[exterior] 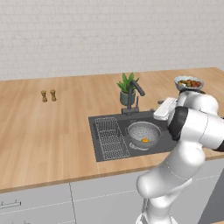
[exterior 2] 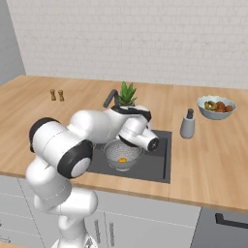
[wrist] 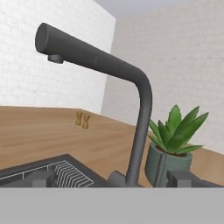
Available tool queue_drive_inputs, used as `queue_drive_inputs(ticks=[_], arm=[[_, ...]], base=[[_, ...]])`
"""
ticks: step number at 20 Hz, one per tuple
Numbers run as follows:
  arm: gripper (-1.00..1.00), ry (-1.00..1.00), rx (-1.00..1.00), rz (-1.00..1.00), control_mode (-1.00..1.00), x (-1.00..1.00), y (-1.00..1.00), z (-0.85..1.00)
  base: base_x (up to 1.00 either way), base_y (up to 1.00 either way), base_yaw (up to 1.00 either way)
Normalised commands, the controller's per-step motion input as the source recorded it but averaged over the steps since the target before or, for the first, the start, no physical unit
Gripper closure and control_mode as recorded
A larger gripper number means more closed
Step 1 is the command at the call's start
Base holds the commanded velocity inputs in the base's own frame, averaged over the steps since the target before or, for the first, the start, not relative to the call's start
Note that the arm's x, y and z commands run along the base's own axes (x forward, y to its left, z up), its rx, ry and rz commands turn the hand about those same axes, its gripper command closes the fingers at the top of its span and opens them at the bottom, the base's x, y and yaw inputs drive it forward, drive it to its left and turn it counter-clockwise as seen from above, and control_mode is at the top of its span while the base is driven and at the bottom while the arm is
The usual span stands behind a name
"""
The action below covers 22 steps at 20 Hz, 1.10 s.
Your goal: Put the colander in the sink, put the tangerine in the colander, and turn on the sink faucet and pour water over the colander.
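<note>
The wide, finely perforated silvery metal colander (exterior: 143, 132) sits in the dark grey rectangular sink (exterior: 105, 154), beside its ribbed wire rack (exterior: 110, 138), with the small bright orange tangerine (exterior: 145, 140) inside it. From the right base view the tangerine (exterior 2: 122, 160) shows in the colander (exterior 2: 121, 154) under the arm. The hand view shows the slim dark matte faucet (wrist: 138, 96) close up, its angled spout overhead, a spiky green potted plant (wrist: 173, 144) just beside the stem. The claw's jaws stand wide, holding nothing.
</note>
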Motion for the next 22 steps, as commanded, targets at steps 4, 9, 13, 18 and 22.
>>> queue_drive_inputs(ticks=[4,9,13,18,22], arm=[[-1.0,0.0,0.01,0.0,-1.0,0.29,0.07,0.0],[-1.0,0.0,0.01,0.03,-1.0,0.31,0.01,0.0],[-1.0,-0.03,0.02,0.08,-1.0,0.15,0.01,-0.01],[-1.0,-0.03,0.03,0.1,-1.0,0.33,0.04,-0.03],[-1.0,0.0,0.07,0.13,-1.0,0.31,0.01,-0.17]], base=[[0.0,0.0,0.0],[0.0,0.0,0.0],[0.0,0.0,0.0],[0.0,0.0,0.0],[0.0,0.0,0.0]])
